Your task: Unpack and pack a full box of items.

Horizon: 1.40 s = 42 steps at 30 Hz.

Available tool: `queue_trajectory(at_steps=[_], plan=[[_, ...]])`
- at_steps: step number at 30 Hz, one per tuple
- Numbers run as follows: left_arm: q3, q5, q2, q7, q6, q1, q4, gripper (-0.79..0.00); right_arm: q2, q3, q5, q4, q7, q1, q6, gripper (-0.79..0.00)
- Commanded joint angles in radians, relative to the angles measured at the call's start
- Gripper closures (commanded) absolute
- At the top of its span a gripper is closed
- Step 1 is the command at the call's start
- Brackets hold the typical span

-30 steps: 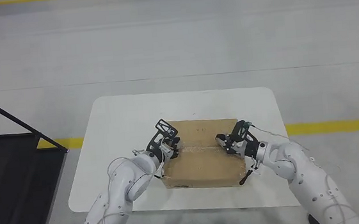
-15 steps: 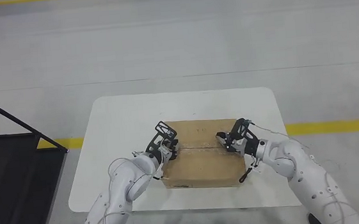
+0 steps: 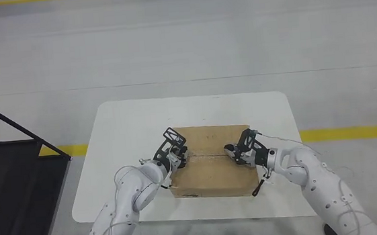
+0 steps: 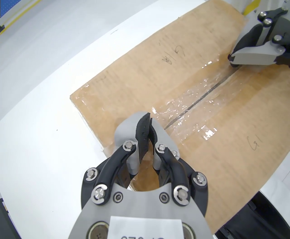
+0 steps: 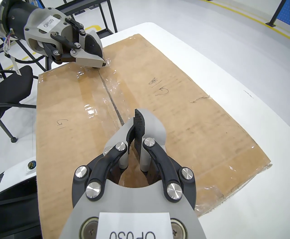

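A closed cardboard box (image 3: 210, 176) lies on the white table, its top flaps sealed with clear tape (image 4: 194, 99) along the middle seam. My left gripper (image 3: 182, 155) is shut, its tips resting at one end of the seam (image 4: 147, 115). My right gripper (image 3: 231, 153) is shut too, with its tips on the seam near the opposite end (image 5: 138, 112). Each wrist view shows the other arm's gripper across the box: the right gripper (image 4: 233, 59) and the left gripper (image 5: 103, 64). Neither holds anything. The box (image 5: 181, 113) hides its contents.
The white table (image 3: 129, 136) has bare surface around the box, mostly behind it and to its left. A black metal rack (image 3: 12, 180) stands off the table's left side. A black chair (image 5: 13, 86) is off the table's near side. A yellow floor line (image 3: 352, 132) runs behind.
My right gripper has shifted slightly inward and down along the seam. The left gripper has stayed about where it was.
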Motion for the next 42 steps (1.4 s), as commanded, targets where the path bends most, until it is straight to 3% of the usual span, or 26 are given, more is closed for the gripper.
queue_trajectory(at_steps=[1, 21, 31, 42], plan=[[-0.001, 0.0, 0.0, -0.001, 0.001, 0.0, 0.0, 0.0, 0.0, -0.002, 0.001, 0.007, 0.001, 0.003, 0.0, 0.0], [-0.01, -0.001, -0.001, -0.008, -0.001, 0.009, -0.021, 0.0, 0.024, 0.053, 0.003, -0.083, -0.001, -0.041, -0.074, 0.0], [-0.01, 0.002, -0.002, -0.011, 0.002, 0.01, -0.019, 0.0, 0.011, -0.005, 0.014, 0.005, 0.01, -0.005, -0.056, 0.0], [-0.014, 0.003, -0.002, -0.012, -0.001, 0.011, -0.02, 0.0, 0.015, 0.002, 0.016, 0.001, -0.006, 0.001, -0.062, 0.0]])
